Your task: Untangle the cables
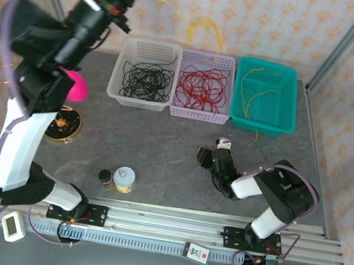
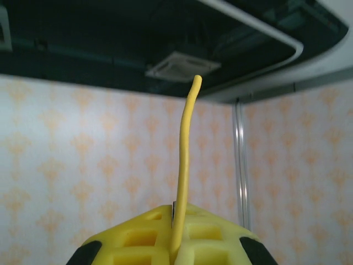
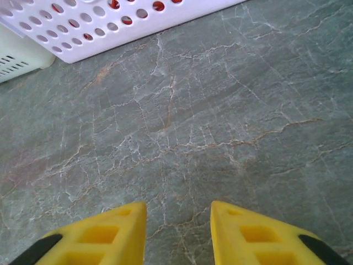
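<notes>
Now the left gripper (image 2: 175,221) is up high, fingers pinched tight on a yellow cable (image 2: 186,154) sticking straight out from between them; right gripper (image 3: 178,232) hangs low, fingers apart over bare table (image 3: 231,110).

Three perforated baskets are set in a row at the far side of a grey marbled table (image 1: 160,150). A white basket (image 1: 118,68) is placed on the left, a lilac basket (image 1: 200,115) touches it in the middle, and a teal basket (image 1: 290,104) is on the right. A pink rounded object (image 1: 76,86) is seen near the left edge, just beyond a round gold dish (image 1: 64,126). A small dark jar (image 1: 105,178) and a white-lidded jar (image 1: 124,178) are placed side by side near the front edge. The walls are covered with patterned wallpaper (image 1: 252,9).
</notes>
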Motion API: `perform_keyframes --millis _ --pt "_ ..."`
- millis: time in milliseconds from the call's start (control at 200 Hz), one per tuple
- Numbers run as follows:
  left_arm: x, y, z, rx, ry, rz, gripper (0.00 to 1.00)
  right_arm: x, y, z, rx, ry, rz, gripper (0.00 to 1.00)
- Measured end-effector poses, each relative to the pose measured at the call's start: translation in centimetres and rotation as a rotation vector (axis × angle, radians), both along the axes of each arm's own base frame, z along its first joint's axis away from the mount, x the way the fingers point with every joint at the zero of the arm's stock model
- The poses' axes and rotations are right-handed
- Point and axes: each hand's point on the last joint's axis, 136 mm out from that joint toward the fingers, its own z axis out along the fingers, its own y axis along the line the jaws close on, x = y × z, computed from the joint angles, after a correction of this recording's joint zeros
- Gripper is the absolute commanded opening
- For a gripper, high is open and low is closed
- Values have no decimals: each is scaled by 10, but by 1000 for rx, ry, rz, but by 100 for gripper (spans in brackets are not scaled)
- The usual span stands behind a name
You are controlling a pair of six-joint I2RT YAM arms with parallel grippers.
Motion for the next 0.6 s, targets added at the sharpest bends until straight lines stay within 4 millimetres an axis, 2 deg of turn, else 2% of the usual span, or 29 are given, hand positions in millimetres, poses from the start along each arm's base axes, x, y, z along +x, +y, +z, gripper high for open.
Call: perform_keyframes --millis 115,210,325,465,531,601 --pt "-24 12 14 -32 -63 -6 0 -3 0 2 12 26 13 36" --pt "-18 4 -4 -11 -39 -30 0 -11 -1 8 9 53 34 41" --pt "10 -18 -53 40 66 -71 0 -12 2 37 17 20 62 48" --pt "55 -51 -145 108 275 -134 0 -7 17 95 79 -74 127 58" --pt "63 -60 -180 124 357 -169 0 -9 25 118 107 -112 172 64" --pt "62 -67 -205 130 415 -214 0 -14 30 137 122 -145 222 71"
